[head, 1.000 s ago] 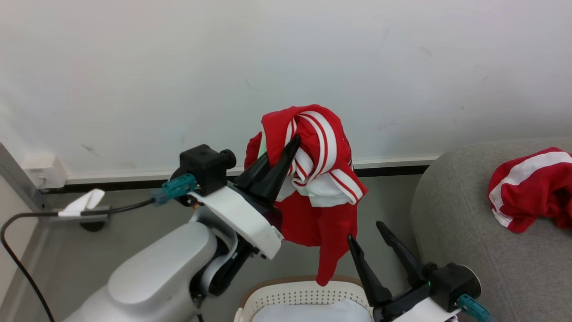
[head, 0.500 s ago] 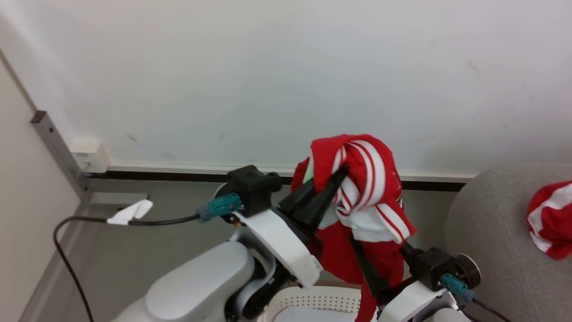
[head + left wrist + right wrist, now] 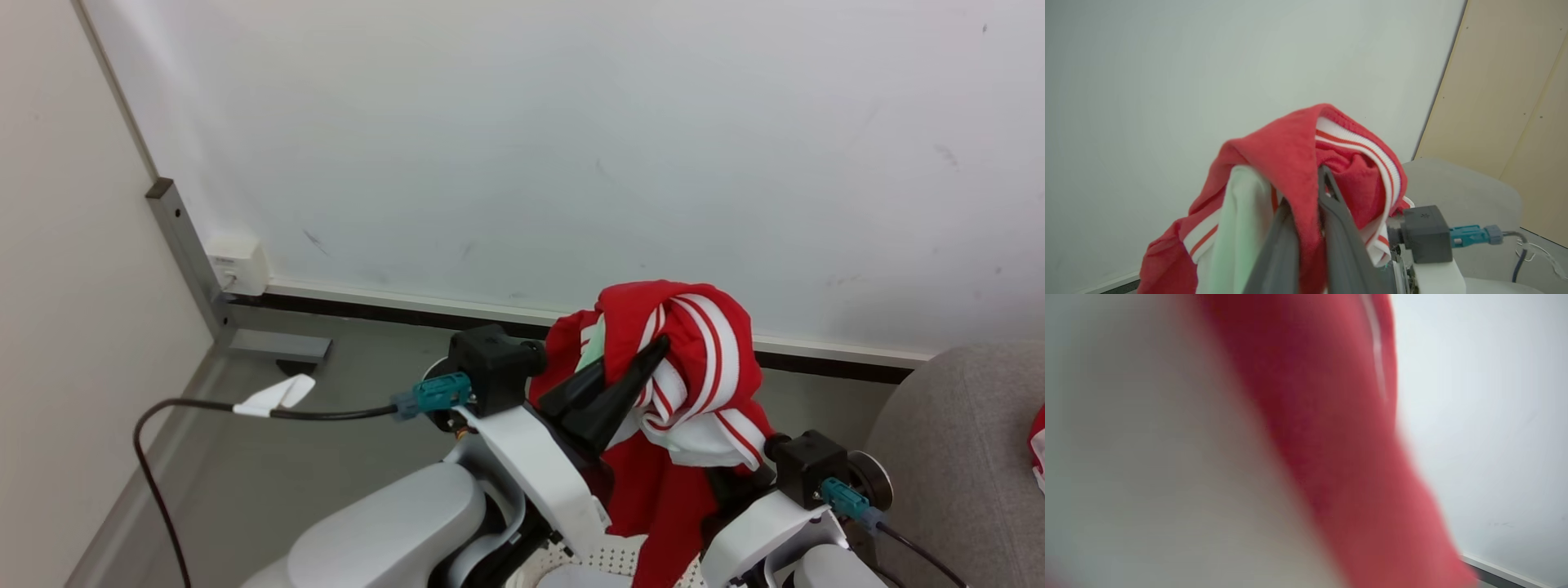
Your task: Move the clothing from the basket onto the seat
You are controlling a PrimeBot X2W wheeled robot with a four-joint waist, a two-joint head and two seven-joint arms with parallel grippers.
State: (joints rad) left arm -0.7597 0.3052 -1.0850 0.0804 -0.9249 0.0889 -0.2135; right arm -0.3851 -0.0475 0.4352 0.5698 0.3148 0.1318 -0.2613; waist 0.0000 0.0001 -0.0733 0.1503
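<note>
A red garment with white stripes, the clothing (image 3: 694, 343), hangs in the air in front of the wall. My left gripper (image 3: 633, 355) is shut on its bunched top, and in the left wrist view the cloth (image 3: 1282, 155) drapes over both fingers. My right gripper (image 3: 722, 494) reaches into the hanging lower part, its fingers buried in the folds. Blurred red cloth (image 3: 1331, 437) lies right before the right wrist camera. A strip of the basket (image 3: 604, 559), white and perforated, shows at the bottom edge below the garment. The grey seat (image 3: 955, 433) is at the right, with another red piece (image 3: 1038, 441) on it.
A white wall with a dark baseboard (image 3: 392, 302) stands close ahead. A grey metal post (image 3: 184, 245) and a white wall box (image 3: 238, 265) are at the left beside a beige panel. A black cable (image 3: 196, 404) with a white tag runs to my left wrist.
The head camera has swung left and up. My right gripper has moved sideways into the garment's hanging part and closed there. The left gripper has kept its hold.
</note>
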